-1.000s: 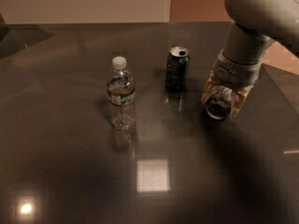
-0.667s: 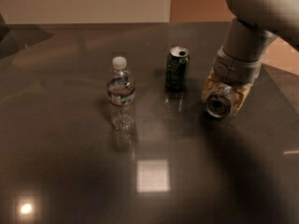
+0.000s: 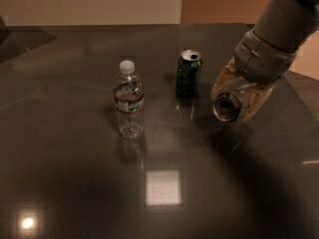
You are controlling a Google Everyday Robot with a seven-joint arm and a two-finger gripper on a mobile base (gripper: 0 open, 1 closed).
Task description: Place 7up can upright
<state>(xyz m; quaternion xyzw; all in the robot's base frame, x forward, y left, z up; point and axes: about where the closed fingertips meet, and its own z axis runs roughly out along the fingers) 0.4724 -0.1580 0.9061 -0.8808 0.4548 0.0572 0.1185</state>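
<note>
My gripper (image 3: 233,99) is at the right of the dark table (image 3: 75,183), right of the dark green can. It is shut on the silver 7up can (image 3: 226,107), with a cream finger on each side of it. The can is tilted, its round end facing the camera, and it is held just above the table. Most of the can's body is hidden behind the fingers (image 3: 254,102) and the grey wrist (image 3: 266,54).
A dark green can (image 3: 189,73) stands upright just left of the gripper. A clear water bottle (image 3: 129,101) with a white cap stands upright further left. The table's right edge (image 3: 299,91) runs close behind the arm. Light glare (image 3: 163,187) marks the tabletop in front.
The arm has swung so the wrist leans more to the upper right. The held can has tilted and risen slightly. The green can and bottle have not moved.
</note>
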